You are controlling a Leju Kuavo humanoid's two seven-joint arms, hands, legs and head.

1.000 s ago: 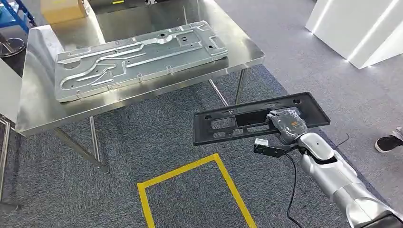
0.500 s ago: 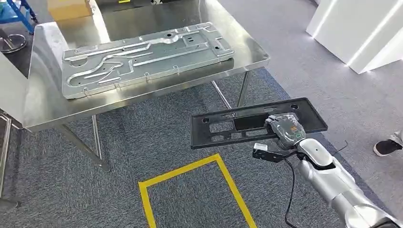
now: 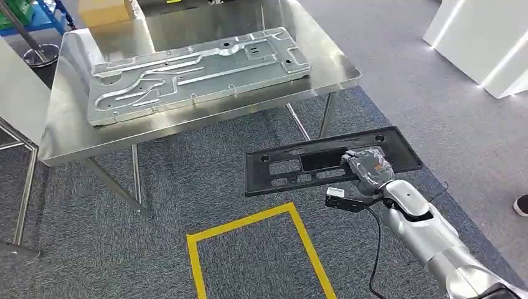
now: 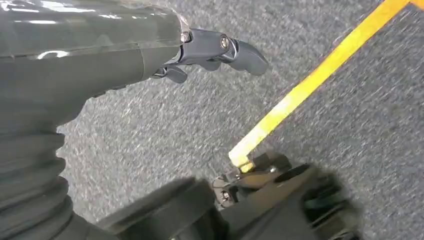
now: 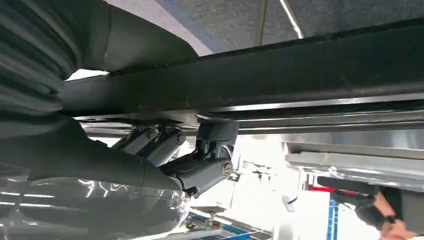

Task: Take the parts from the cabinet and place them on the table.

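Note:
A long black plastic panel (image 3: 292, 165) with cut-outs hangs level over the carpet, short of the table's front right corner. My right hand (image 3: 367, 167) grips its near edge right of the middle; close up, the fingers (image 5: 200, 172) clamp the panel's dark rim (image 5: 300, 75) from above. My left hand (image 4: 215, 50) hangs by my side over the carpet, its fingers open and empty. A large grey metal plate (image 3: 199, 68) with pressed ribs lies on the steel table (image 3: 75, 134).
A yellow tape rectangle (image 3: 249, 224) marks the carpet in front of me. A cardboard box (image 3: 106, 11) sits at the table's far edge. White panels (image 3: 485, 43) stand at the right, and a person's shoe (image 3: 521, 204) shows at the right edge.
The whole picture has shifted, so the camera has moved; the table now lies more to the right. My right hand still holds the black panel, now slightly closer to the table.

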